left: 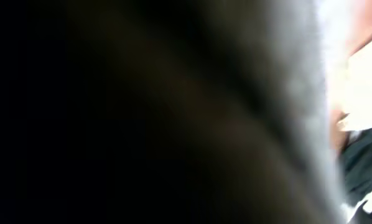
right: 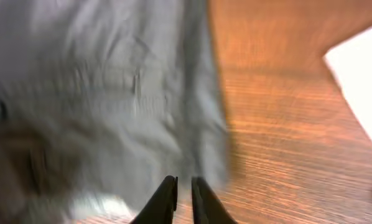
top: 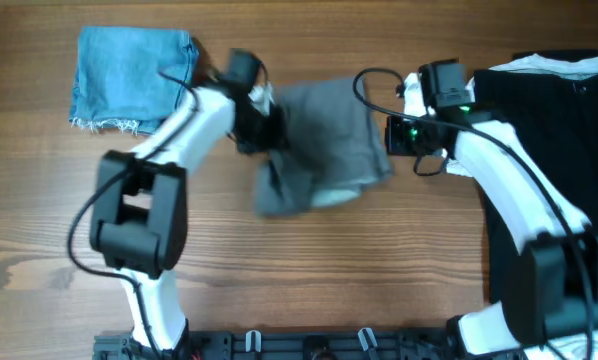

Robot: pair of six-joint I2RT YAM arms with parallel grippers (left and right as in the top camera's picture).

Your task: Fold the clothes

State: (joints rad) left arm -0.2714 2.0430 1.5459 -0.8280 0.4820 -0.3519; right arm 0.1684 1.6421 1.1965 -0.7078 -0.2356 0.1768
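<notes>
Overhead, shorts: the grey shorts (top: 324, 140) lie rumpled mid-table (top: 379, 280), between the denim piece (top: 129, 75) and the black garment (top: 554, 150). Their lower left part is bunched and turned under.
Overhead, arms: the left gripper (top: 262, 128) sits at the shorts' left edge and the right gripper (top: 391, 135) at their right edge. From this height I cannot tell how either pair of jaws stands.
Left wrist, view: dark blurred cloth fills nearly the whole lens. The jaws are hidden, so I cannot tell their state.
Right wrist, jaws: the fingertips (right: 169, 186) are drawn nearly together with a thin slit between them, right at the shorts' edge. I cannot tell whether they nip any fabric.
Handling, judgement: the fabric looks light, soft and limp. It should sag and crease rather than hold a line.
Grip, judgement: the firmer waistband corners or the hem corners look best, held taut between both arms.
</notes>
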